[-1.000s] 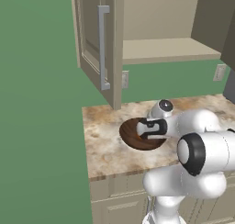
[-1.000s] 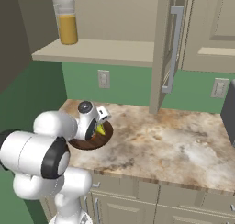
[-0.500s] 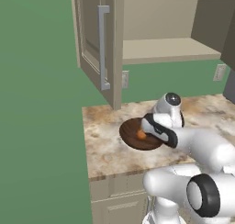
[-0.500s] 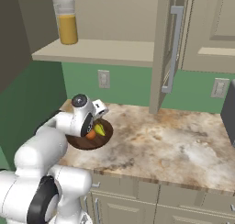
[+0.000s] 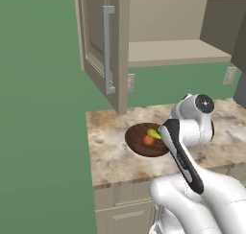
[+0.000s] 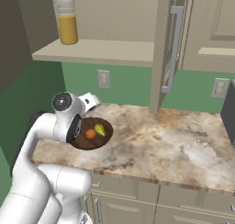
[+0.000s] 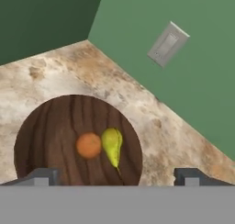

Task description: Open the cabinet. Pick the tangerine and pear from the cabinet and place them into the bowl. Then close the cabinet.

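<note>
The dark wooden bowl (image 7: 50, 131) sits on the marbled counter near the wall. In it the orange tangerine (image 7: 88, 145) and the yellow-green pear (image 7: 112, 145) lie side by side, touching. My gripper (image 7: 118, 178) hangs above the bowl's near rim, open, with nothing between its fingers. From the right base view the bowl (image 6: 87, 145) holds the tangerine (image 6: 90, 134) and the pear (image 6: 99, 129), partly behind my arm. The cabinet (image 6: 101, 51) above stands open, with one door (image 6: 172, 44) swung out to the right of the bowl.
A glass of orange juice (image 6: 67, 28) stands on the cabinet shelf. The other open door (image 5: 103, 51) juts out over the counter's left end. A wall outlet (image 7: 166, 44) sits behind the bowl. Bare counter (image 6: 174, 140) stretches to the right.
The hand has lifted up off the bowl and the arm has swung back. Both fruits now show uncovered in the bowl.
</note>
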Controlling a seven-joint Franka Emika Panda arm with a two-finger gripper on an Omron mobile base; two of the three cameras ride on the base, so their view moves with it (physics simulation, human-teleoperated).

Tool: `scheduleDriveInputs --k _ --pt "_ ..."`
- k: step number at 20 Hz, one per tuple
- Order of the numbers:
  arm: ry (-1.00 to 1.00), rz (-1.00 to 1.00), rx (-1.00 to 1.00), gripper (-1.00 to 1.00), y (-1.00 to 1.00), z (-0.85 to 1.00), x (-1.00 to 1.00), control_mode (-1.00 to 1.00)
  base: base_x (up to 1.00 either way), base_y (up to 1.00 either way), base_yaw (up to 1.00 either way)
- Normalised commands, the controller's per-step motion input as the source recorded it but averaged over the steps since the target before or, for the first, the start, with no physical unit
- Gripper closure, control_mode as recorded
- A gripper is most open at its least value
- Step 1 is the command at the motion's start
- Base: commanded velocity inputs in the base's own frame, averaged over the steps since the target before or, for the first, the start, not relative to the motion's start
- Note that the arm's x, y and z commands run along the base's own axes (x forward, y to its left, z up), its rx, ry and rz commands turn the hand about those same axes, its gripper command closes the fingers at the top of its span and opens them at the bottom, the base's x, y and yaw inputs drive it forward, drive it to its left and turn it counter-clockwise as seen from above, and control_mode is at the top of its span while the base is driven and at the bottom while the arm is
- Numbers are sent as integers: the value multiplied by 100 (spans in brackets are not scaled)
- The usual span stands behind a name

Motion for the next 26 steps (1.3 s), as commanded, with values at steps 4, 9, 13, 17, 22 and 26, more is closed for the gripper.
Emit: scheduleDriveInputs --k 4,9,13,17,22,26 --pt "-22 0 2 -100 0 100 -78 -100 0 0 0" --pt "-25 0 2 -100 0 100 -81 -100 0 0 0" --pt "-19 0 0 -100 1 100 -72 -100 0 0 0" --pt "-4 -6 0 -100 0 95 -66 -100 0 0 0" --pt "2 -1 0 -100 1 8 -14 -100 0 0 0" --pt "-8 3 1 -100 -4 1 -76 -100 0 0 0"
